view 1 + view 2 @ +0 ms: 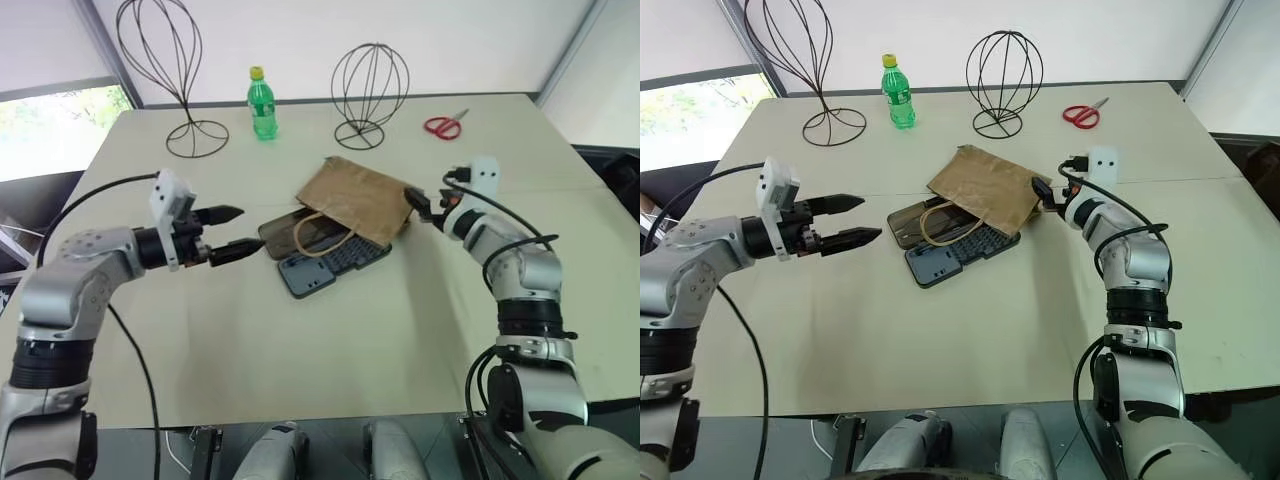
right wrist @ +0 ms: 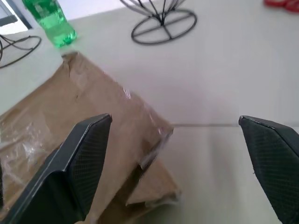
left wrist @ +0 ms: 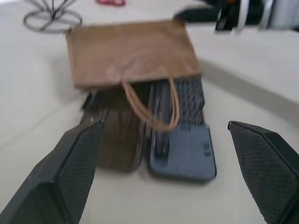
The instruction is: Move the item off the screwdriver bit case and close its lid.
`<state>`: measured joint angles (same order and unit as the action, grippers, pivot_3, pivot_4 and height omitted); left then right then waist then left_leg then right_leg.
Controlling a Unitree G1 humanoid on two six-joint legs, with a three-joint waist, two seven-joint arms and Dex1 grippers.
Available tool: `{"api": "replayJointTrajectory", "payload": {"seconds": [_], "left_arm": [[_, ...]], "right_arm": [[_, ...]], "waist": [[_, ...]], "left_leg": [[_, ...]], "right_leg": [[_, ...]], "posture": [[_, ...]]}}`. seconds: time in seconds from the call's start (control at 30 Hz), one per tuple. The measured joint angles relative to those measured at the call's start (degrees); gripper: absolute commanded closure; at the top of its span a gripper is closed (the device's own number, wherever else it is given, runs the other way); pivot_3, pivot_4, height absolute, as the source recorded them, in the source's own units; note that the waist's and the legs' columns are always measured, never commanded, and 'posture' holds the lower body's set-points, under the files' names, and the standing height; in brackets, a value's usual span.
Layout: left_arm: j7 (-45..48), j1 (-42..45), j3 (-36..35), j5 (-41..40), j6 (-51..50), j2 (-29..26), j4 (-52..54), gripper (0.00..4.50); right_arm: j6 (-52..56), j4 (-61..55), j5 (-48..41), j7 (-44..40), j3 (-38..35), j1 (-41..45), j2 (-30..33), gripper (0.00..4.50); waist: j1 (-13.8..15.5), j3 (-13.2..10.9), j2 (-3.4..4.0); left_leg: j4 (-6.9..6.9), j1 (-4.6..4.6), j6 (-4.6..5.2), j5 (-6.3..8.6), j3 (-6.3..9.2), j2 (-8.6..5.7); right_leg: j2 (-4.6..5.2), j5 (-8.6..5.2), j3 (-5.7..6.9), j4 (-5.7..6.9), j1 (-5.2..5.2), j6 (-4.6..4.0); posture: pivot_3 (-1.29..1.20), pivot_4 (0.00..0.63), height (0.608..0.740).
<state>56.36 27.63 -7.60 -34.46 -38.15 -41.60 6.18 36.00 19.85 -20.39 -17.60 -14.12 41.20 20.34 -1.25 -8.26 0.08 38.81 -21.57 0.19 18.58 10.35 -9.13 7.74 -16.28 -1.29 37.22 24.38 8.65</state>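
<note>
Bag [image 1: 355, 198] first. Lies flat over the far half of the open case [image 1: 330, 262], mid-frame in the left eye view, handles draped on the bit rows. Right gripper [image 1: 414, 203] just right of centre, at the bag's right corner, fingers spread wide and empty; in the right wrist view, corner between them, not yet pinched. Left gripper [image 1: 250, 228] left of centre, near the lid [image 1: 283, 231], also wide open, holding nothing.

Best to close on that corner through both paper layers, low and near the table. Then drag toward the right edge of the frame rather than lift, so as to slide the handles off without hooking bits. Worth watching the case: probably light, likely to ride along with the bag. If so, steady it with the left fingers. Only then fold the lid, now flat at the tray's upper left, over the bits.
</note>
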Motion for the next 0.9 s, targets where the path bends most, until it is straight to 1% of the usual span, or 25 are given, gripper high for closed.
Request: {"api": "replayJointTrajectory", "payload": {"seconds": [0.13, 0.2, 0.23, 0.27, 0.33, 0.37, 0.4, 0.43, 0.47, 0.73, 0.9], "left_arm": [[-0.8, -0.5, 1.4, 0.3, 0.2, 2.1, -0.6, 0.05], [-1.4, -0.7, 1.8, 0.3, 0.2, 2.8, -0.6, 0.0], [-1.5, -0.9, 1.8, 0.3, 0.3, 2.9, -0.5, 0.0], [-1.7, -1.0, 1.8, 0.3, 0.3, 2.9, -0.6, 0.0], [-2.0, -1.3, 1.8, 0.6, 0.9, 3.1, -0.6, 0.0], [-2.2, -1.5, 1.8, 0.7, 1.1, 3.2, -0.6, 0.0], [-2.5, -1.7, 1.8, 0.8, 1.3, 3.3, -0.6, 0.0], [-2.8, -2.0, 1.8, 1.0, 1.5, 3.3, -0.6, 0.0], [-3.0, -2.3, 1.8, 1.3, 1.5, 3.3, -0.6, 0.0], [-4.2, -2.7, 1.8, 1.5, 1.7, 3.5, -0.6, 0.0], [-4.7, -2.7, 1.8, 1.9, 3.2, 4.2, -0.7, 0.0]], "right_arm": [[-0.5, 3.2, -0.6, -0.4, -0.3, 1.0, -1.5, 0.0], [-0.9, 4.1, -1.3, -0.6, -0.8, 2.3, -2.3, 0.53], [-1.1, 4.1, -1.7, -0.7, -1.1, 2.9, -2.6, 0.87], [-1.1, 4.2, -2.5, -0.9, -1.9, 3.5, -3.0, 1.32], [-0.8, 4.2, -4.0, -1.1, -2.9, 4.4, -3.7, 2.31], [-0.6, 4.2, -4.7, -1.2, -3.2, 4.6, -3.9, 2.92], [-0.1, 4.2, -5.3, -1.3, -3.4, 4.6, -4.1, 3.35], [0.4, 4.2, -5.7, -1.3, -3.4, 4.6, -4.4, 4.02], [0.8, 4.2, -5.8, -1.3, -3.4, 4.6, -4.6, 4.45], [1.4, 4.2, -5.8, -1.8, -3.2, 4.6, -4.4, 4.45], [-0.2, 4.2, -5.7, -1.6, -3.3, 4.6, -3.8, 4.45]], "waist": [[-0.9, 0.0, 0.01], [-1.3, 0.0, 0.01], [-1.3, 0.0, 0.01], [-1.3, 0.0, 0.01], [-1.3, 0.0, 0.01], [-1.3, 0.0, 0.01], [-1.3, 0.0, 0.01], [-1.3, 0.0, 0.01], [-1.3, 0.0, 0.01], [-1.3, 0.0, 0.01], [-1.3, 0.0, 0.01]], "left_leg": [[-0.02, -0.01, 0.0, 0.0, 0.0, 0.02], [-0.02, -0.02, 0.0, 0.0, 0.0, 0.02], [-0.02, -0.01, 0.0, 0.0, 0.0, 0.02], [-0.02, -0.01, 0.0, 0.0, 0.0, 0.02], [-0.02, -0.01, 0.0, 0.0, 0.01, 0.03], [-0.02, -0.01, 0.0, 0.0, 0.0, 0.02], [-0.02, -0.01, 0.0, 0.0, 0.01, 0.02], [-0.01, -0.01, 0.0, 0.0, 0.0, 0.02], [0.0, -0.02, 0.0, 0.0, 0.0, 0.02], [0.01, -0.03, 0.0, 0.0, 0.01, 0.02], [0.02, -0.03, 0.0, 0.0, 0.01, 0.02]], "right_leg": [[-0.01, 0.0, 0.0, 0.03, 0.06, 0.0], [-0.01, 0.0, 0.0, 0.03, 0.06, 0.0], [-0.01, 0.0, 0.0, 0.05, 0.07, 0.0], [-0.01, 0.0, 0.0, 0.04, 0.07, 0.0], [-0.01, 0.0, 0.0, 0.06, 0.07, 0.0], [-0.01, 0.0, 0.0, 0.06, 0.07, 0.0], [-0.01, 0.0, 0.0, 0.06, 0.07, 0.0], [-0.01, 0.0, 0.0, 0.06, 0.07, 0.0], [-0.01, 0.0, 0.0, 0.07, 0.07, 0.0], [-0.01, 0.0, 0.0, 0.09, 0.08, 0.0], [-0.01, 0.0, 0.0, 0.09, 0.07, 0.0]], "posture": [[0.0, 0.15, 0.74], [0.0, 0.15, 0.74], [0.0, 0.15, 0.74], [0.0, 0.15, 0.74], [0.0, 0.15, 0.74], [0.0, 0.15, 0.74], [0.0, 0.15, 0.74], [0.0, 0.15, 0.74], [0.0, 0.15, 0.74], [0.0, 0.15, 0.74], [0.0, 0.15, 0.74]]}}
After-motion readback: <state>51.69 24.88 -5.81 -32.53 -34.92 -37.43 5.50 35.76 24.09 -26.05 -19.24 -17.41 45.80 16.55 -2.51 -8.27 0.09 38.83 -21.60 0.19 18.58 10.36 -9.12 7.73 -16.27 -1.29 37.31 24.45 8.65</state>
